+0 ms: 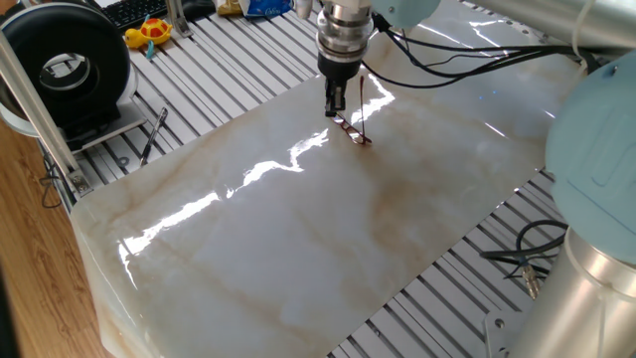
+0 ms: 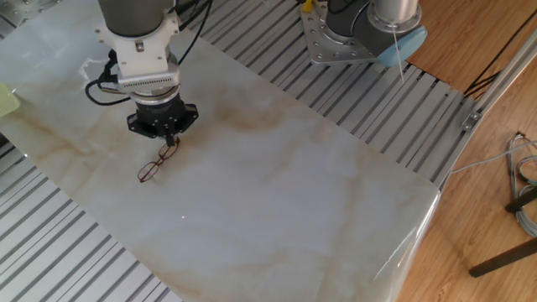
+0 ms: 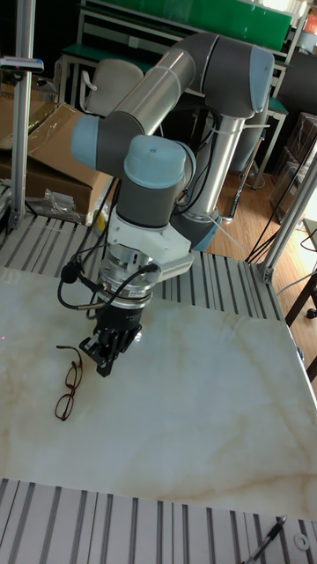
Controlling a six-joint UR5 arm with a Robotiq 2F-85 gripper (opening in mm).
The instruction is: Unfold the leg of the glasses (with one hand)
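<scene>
The glasses (image 1: 354, 130) lie on the marble slab (image 1: 298, 239), thin and reddish-brown with both lenses flat on the surface. In the other fixed view the glasses (image 2: 154, 164) sit just below and left of my gripper (image 2: 169, 139). In the tall fixed view the glasses (image 3: 68, 389) lie to the left of the gripper (image 3: 101, 362), and one slim leg runs from the upper lens up and left, away from the fingertips. My gripper (image 1: 333, 108) hangs low over the slab with its fingers close together, near the glasses. Any contact point is too small to see clearly.
A black pen-like tool (image 1: 154, 134) lies on the slatted table left of the slab. A black round device (image 1: 70, 62), a yellow toy (image 1: 149, 32) and a keyboard stand at the back left. Cables (image 1: 527, 254) trail at the right. My own base (image 2: 352, 33) stands beyond the slab.
</scene>
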